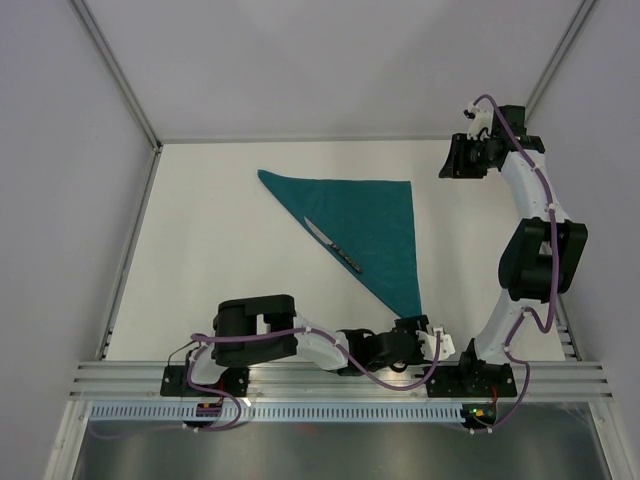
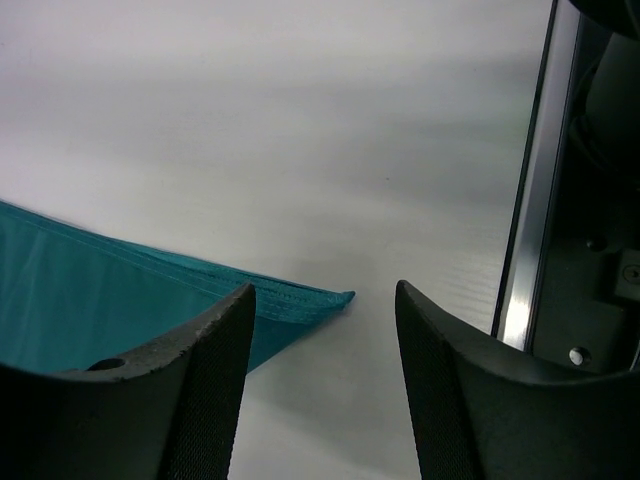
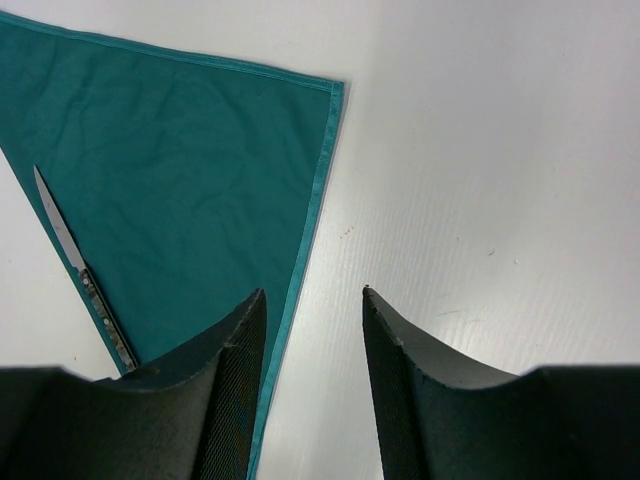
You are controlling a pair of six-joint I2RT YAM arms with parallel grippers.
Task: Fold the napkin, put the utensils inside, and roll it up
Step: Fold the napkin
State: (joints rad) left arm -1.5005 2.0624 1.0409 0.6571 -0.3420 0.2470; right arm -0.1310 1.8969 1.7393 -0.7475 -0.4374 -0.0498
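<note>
The teal napkin (image 1: 365, 225) lies folded into a triangle on the white table. The knife (image 1: 333, 244) lies on it along the long diagonal fold, blade toward the far left. My left gripper (image 1: 428, 328) is low at the napkin's near pointed corner, open and empty. In the left wrist view that corner (image 2: 330, 298) lies in the gap between the two fingertips. My right gripper (image 1: 452, 160) hangs high at the far right, open and empty. The right wrist view shows the gripper (image 3: 313, 292) above the napkin's (image 3: 200, 170) right edge, with the knife (image 3: 85, 275) at the left.
An aluminium rail (image 1: 340, 375) runs along the near edge and also shows in the left wrist view (image 2: 525, 220). The right arm's base (image 1: 480, 375) stands close to the right of my left gripper. Grey walls enclose the table on the left, far and right sides.
</note>
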